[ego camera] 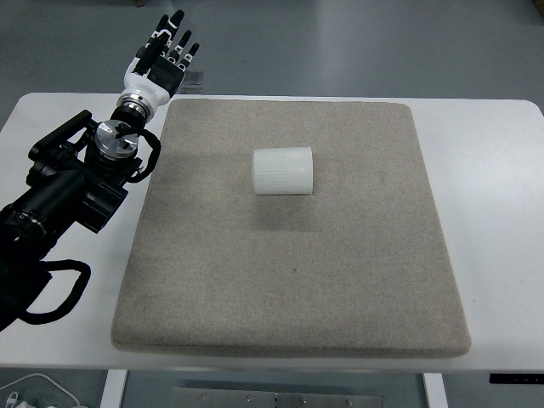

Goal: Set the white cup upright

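Cup [284, 171]: on its side, mid-mat [212, 289] — untouched.
L hand [161, 58]: fingers spread, empty, at mat's far-left corner.

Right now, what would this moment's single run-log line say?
white cup: on its side, mid gray mat | left robot hand: open, beyond mat's far-left corner, clear of cup | right arm: out of view | uprighting: not done

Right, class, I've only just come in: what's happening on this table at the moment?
A white cup lies on its side near the middle of a grey mat on the white table. Nothing is touching it. The robot's left hand hovers beyond the mat's far left corner, fingers spread and holding nothing. The cup has not yet been stood upright.
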### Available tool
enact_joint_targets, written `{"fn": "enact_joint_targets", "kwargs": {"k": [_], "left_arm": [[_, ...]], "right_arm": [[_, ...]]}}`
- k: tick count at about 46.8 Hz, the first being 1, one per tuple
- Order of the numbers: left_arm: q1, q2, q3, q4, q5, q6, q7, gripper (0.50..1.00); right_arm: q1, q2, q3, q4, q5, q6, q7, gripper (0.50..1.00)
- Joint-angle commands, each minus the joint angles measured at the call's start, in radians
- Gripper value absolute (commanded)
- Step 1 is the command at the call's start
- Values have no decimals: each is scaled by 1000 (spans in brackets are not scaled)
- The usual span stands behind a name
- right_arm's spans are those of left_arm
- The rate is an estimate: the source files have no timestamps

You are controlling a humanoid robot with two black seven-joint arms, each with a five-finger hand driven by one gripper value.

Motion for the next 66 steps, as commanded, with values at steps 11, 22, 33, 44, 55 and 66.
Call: {"fn": "enact_joint_targets", "kwargs": {"k": [11,22,33,44,55,66], "left_arm": [[0,2,3,-2,0,-5,-6,999],[-6,8,8,5,2,-31,-6,999],[-26,15,32,9,8,-32,-5,999],[-40,17,49,3,103,-34,-5,999],[-50,15,75,-46,319,-29,5,996],[-78,25,152,-143,581,15,5,988]], "right_arm": [[0,0,0,0,0,0,0,930],[0,0,0,0,0,0,0,930],[0,0,0,0,0,0,0,930],[0,0,0,0,0,0,0,930],[0,0,0,0,0,0,-1,930],[0,0,0,0,0,0,0,930]]}}
